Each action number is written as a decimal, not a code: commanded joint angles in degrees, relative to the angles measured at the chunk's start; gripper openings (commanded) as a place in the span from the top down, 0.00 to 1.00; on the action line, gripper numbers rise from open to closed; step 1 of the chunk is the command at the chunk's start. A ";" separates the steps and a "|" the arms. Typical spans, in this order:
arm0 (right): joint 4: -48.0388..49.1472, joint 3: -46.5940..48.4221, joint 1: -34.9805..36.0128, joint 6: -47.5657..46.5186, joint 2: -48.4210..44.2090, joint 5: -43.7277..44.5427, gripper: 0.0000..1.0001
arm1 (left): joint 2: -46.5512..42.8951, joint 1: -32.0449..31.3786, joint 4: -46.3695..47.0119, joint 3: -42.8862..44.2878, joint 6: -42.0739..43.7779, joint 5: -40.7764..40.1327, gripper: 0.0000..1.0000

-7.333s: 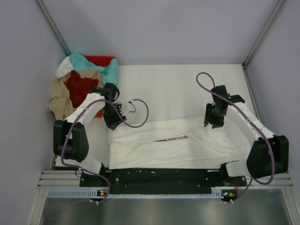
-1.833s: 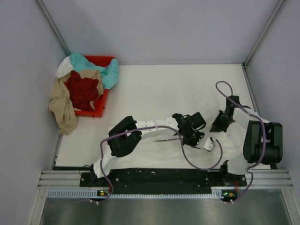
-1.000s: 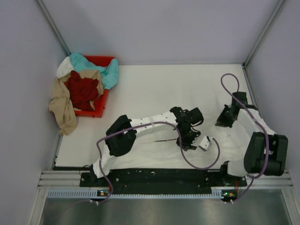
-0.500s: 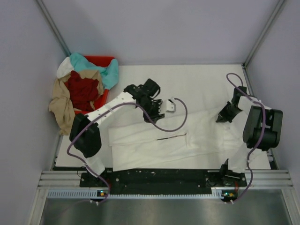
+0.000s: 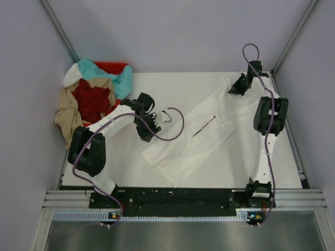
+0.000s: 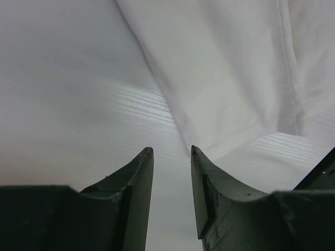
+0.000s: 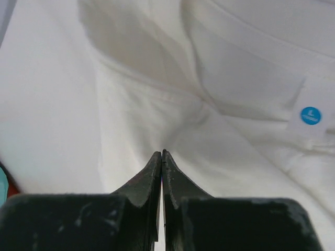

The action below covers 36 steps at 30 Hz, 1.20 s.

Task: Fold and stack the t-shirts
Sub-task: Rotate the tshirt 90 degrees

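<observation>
While right end effector (image 7: 162, 153) pinches the white t-shirt (image 5: 184, 150), left end effector (image 6: 171, 151) gapes.

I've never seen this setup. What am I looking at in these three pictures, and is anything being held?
Two robot arms are bolted at a table's near edge. The overhead picture shows both; the other two come from cameras on each wrist, looking past the dark fingers. One white t-shirt lies diagonally on the table; more tees are heaped in a red bin at far left. The right gripper is shut, apparently pinching the shirt's far end. The left gripper is open, empty, beside the shirt's edge.
</observation>
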 commanded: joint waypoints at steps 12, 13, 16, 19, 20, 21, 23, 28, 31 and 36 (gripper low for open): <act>-0.95 -26.77 -6.28 -8.88 -19.69 5.93 1.00 | 4.61 -1.02 9.30 -5.64 -0.79 0.18 0.62; -0.86 -26.95 -6.20 -9.23 -18.73 5.40 1.00 | 4.26 -1.28 9.57 -6.52 -0.70 0.27 0.61; -0.16 -26.26 -6.28 -8.88 -15.39 4.34 1.00 | 3.29 -2.86 9.48 -10.20 -0.35 1.06 0.61; -0.51 -21.18 -6.28 -8.01 -11.00 3.73 1.00 | 2.41 -5.49 8.34 -14.07 0.70 2.20 0.61; -0.77 -18.37 -6.28 -7.65 -9.16 3.03 1.00 | 2.15 -6.55 7.64 -15.48 1.49 3.60 0.61; -0.86 -15.65 -6.20 -6.95 -7.05 1.98 1.00 | 1.63 -7.86 7.03 -16.71 2.19 4.92 0.62; -0.86 -8.80 -5.50 -5.72 -2.66 -2.05 1.00 | 0.57 -12.42 5.71 -19.43 3.95 8.26 0.62; -1.12 9.05 0.47 -6.51 7.46 -9.01 1.00 | -2.77 -23.94 5.17 -21.21 4.84 15.03 0.61; -0.69 13.03 3.38 -8.26 7.39 -9.72 1.00 | -4.35 -25.02 3.08 -19.45 5.72 16.36 0.61; -0.42 9.27 1.90 -14.40 -2.69 -7.53 0.90 | -8.74 -21.69 -0.71 -15.59 7.82 10.57 0.60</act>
